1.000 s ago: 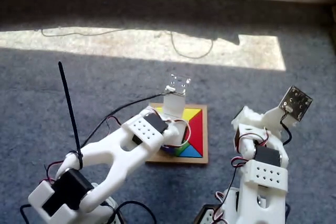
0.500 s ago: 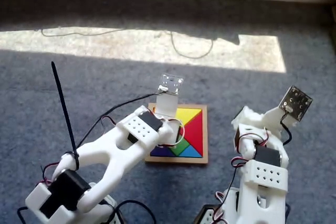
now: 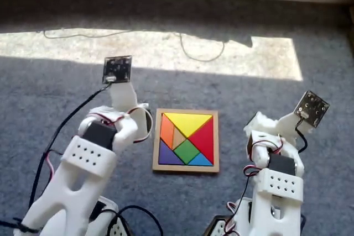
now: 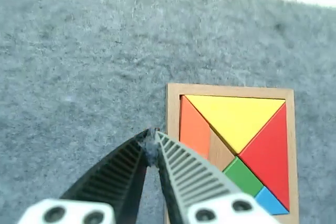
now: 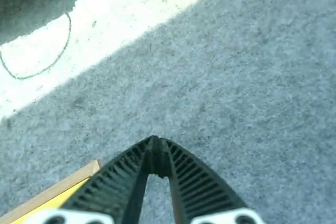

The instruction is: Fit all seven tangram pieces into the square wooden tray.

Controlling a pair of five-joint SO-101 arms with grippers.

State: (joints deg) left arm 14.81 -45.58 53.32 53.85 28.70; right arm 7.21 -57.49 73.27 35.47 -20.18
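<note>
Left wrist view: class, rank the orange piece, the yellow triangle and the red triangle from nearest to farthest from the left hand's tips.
1. The orange piece, just inside the tray edge beside the left hand.
2. The yellow triangle, next to the orange piece, spanning the tray's width.
3. The red triangle, against the tray edge opposite the hand.
</note>
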